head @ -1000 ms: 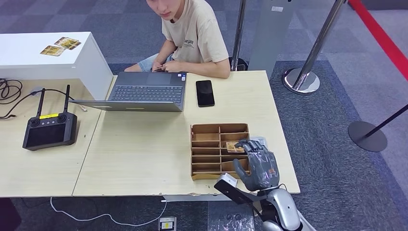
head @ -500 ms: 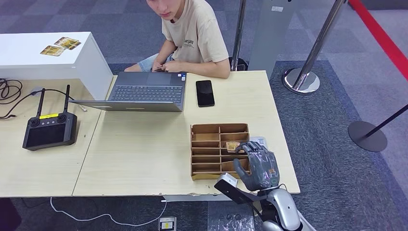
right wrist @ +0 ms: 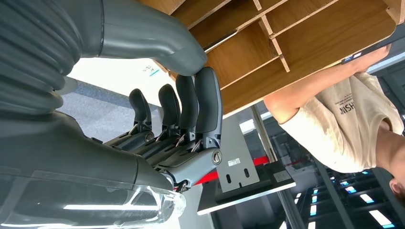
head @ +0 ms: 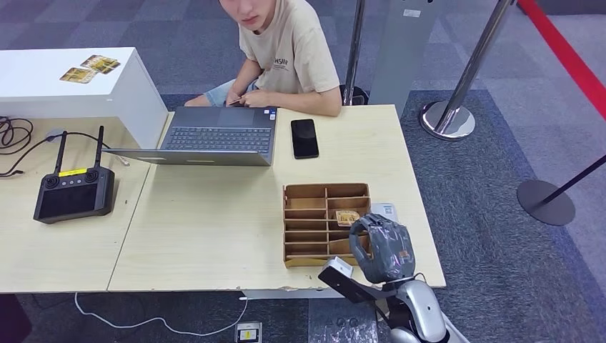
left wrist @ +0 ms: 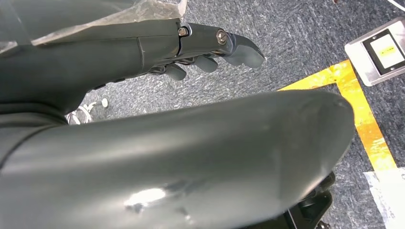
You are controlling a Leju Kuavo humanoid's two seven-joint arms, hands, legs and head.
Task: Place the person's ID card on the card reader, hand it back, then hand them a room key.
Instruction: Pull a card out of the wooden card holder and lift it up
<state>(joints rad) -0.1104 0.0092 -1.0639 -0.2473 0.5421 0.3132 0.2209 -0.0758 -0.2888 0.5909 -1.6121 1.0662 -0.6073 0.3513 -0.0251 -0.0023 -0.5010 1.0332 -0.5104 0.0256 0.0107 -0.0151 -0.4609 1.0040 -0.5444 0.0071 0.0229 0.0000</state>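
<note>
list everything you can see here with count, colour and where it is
wooden compartment tray: 1, brown, near right part of the light wooden table
patterned card: 1, tan, in a right-hand tray slot by the hand
white flat device: 1, right of the tray, partly hidden
black phone: 1, beside the laptop
grey laptop: 1, open at the far edge
black remote controller: 1, on the left table
white box: 1, far left, two patterned cards on top
chrome barrier posts: several, on grey carpet, right
person in beige t-shirt: 1, seated behind the laptop
right hand: grey, fingers curled over the tray's right edge
left hand: dark, hanging over carpet
</note>
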